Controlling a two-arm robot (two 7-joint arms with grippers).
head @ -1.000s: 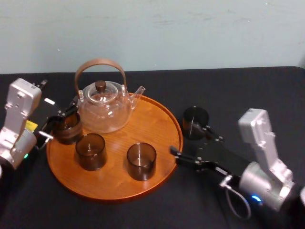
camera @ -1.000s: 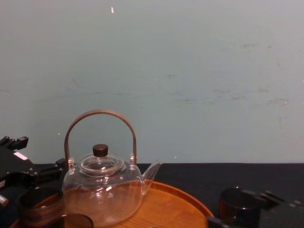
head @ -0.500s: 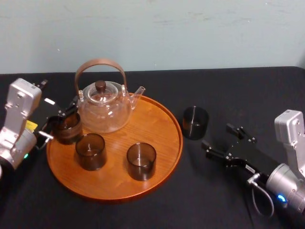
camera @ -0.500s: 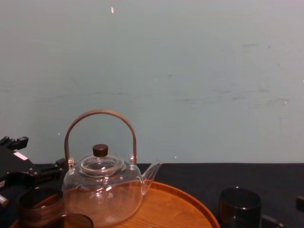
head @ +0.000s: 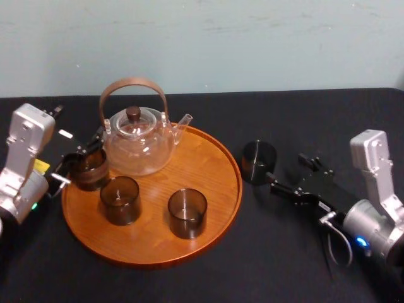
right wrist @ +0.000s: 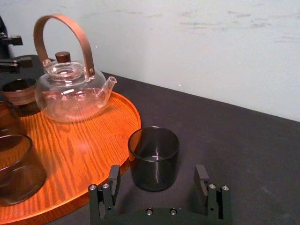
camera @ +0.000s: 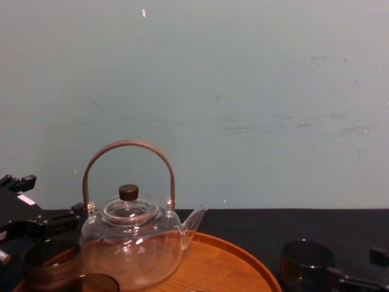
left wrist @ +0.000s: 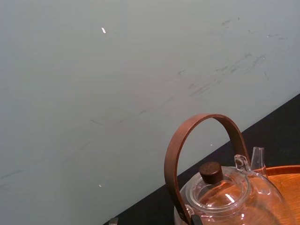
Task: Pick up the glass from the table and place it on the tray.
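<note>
Glossy, grain-streaked round orange-brown wooden tray [head: 211,165], smooth see-through smoky-brown glass tumbler [head: 259,162], matt black cloth-like table [head: 252,255], shiny clear glass teapot [head: 136,144]

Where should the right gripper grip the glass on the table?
Around its straight wall at mid-height, coming level from the side away from the tray: the glass stands upright, handleless, and the open right gripper faces it there. Left gripper sits at the tray's left.

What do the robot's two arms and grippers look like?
Both arms have silver-grey wrist housings and black grippers. The left gripper carries a yellow sticker and a white patch, with a green light; the right gripper has a looped grey cable and a blue light.
</note>
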